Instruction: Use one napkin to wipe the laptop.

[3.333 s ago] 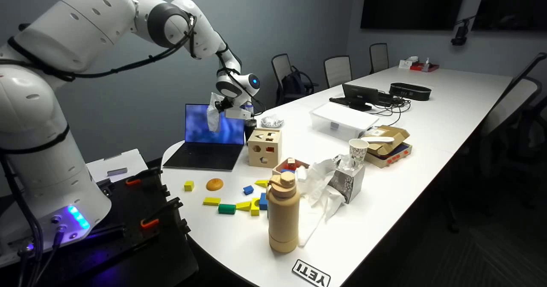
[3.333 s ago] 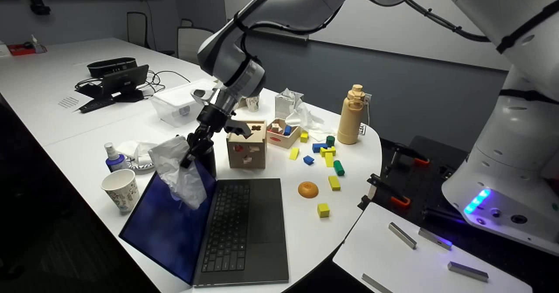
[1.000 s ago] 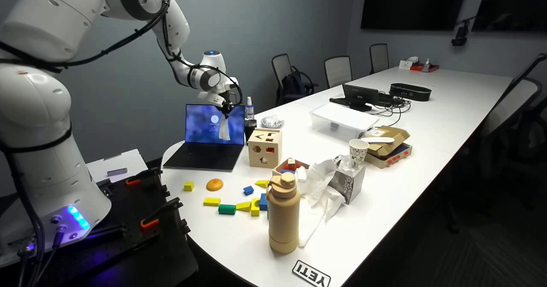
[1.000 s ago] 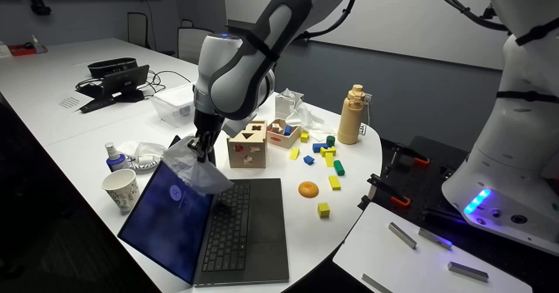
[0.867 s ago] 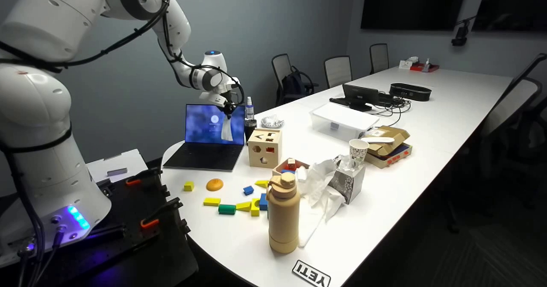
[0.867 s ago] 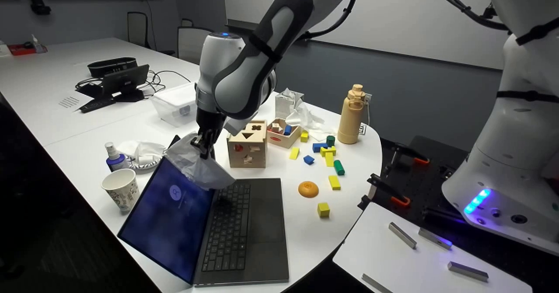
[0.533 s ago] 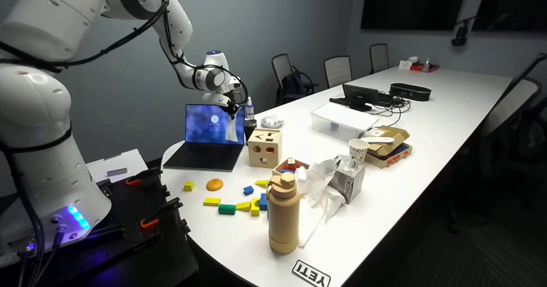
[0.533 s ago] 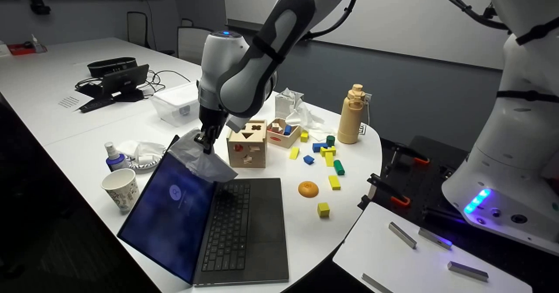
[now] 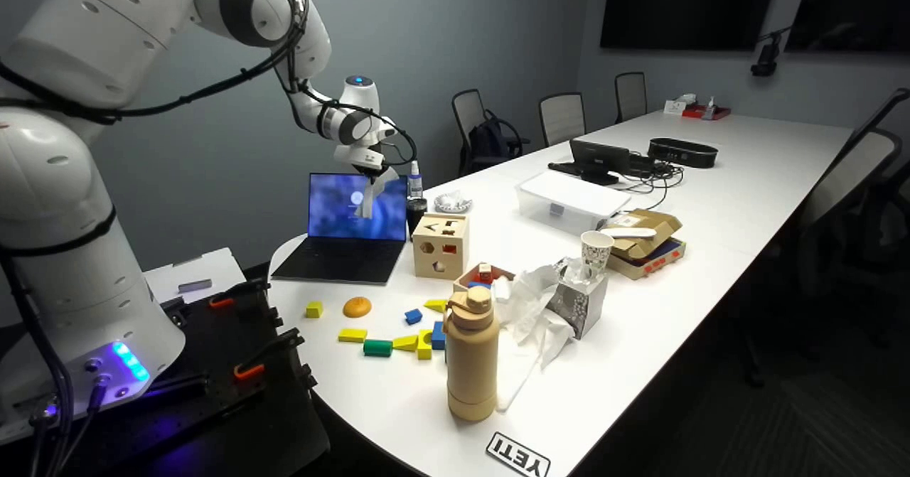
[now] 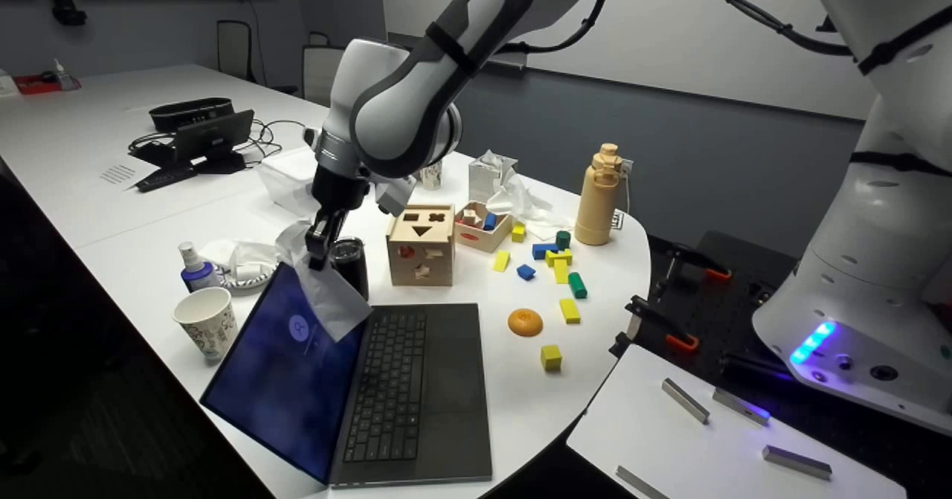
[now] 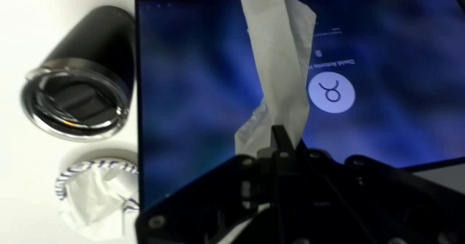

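A thin white paper napkin [image 11: 278, 60] is clamped by the black gripper [image 11: 287, 141], before the screen [image 10: 286, 380] of the black laptop [image 10: 379, 387].

The napkin [image 11: 279, 66] hangs before the laptop's screen [image 11: 196, 95].

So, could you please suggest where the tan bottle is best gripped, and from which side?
Probably by the cap, coming straight down from above: the tan bottle stands upright, and its cap is narrower than its body, so the jaws should span it more easily. From above should also stay clear of the loose paper beside it. The gripper holds the napkin, so that must go first.
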You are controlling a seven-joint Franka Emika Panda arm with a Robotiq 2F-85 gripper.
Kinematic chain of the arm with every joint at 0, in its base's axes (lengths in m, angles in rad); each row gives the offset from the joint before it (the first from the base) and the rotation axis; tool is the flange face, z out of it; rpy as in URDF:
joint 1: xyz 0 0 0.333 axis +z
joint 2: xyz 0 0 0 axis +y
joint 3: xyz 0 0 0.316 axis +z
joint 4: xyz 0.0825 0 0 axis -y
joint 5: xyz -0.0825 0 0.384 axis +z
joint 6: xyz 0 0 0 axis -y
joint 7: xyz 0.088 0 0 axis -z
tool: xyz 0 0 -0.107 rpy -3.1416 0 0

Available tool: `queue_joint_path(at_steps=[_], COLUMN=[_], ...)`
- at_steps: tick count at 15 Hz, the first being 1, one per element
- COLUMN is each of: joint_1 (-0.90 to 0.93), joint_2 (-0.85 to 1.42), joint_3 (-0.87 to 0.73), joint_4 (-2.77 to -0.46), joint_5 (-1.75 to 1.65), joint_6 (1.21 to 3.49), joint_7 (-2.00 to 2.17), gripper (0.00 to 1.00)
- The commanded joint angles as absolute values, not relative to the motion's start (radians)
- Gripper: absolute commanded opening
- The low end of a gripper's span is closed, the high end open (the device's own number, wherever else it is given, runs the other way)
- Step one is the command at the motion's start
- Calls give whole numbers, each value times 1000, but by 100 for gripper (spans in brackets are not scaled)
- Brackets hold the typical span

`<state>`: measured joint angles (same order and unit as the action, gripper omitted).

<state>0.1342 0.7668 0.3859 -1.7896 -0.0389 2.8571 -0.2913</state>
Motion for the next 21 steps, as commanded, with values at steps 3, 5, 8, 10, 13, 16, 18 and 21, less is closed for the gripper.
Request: queue_joint_path(at_steps=[3,5,8,10,13,16,18,21], joint_1=[-80,-112,-119,-99,-49,5,39,81], joint_2=[896,950,1022,1062,1110,1136,1152,1165], joint_3=[658,706,740,746,741,727,718,696], joint_4=[-1723,-1684,-1597,-1521,-1401,-1303,-1244,-1183], joint_5=[4,1,12,25,59,107,138,188], joint_6=[2773,2713,2591,2490,2337,2204,2122,2036], joint_7=[-595,-666,-776,-844,-935,-998,-1025,-1013], gripper=[0,0,0,0,0,0,0,0])
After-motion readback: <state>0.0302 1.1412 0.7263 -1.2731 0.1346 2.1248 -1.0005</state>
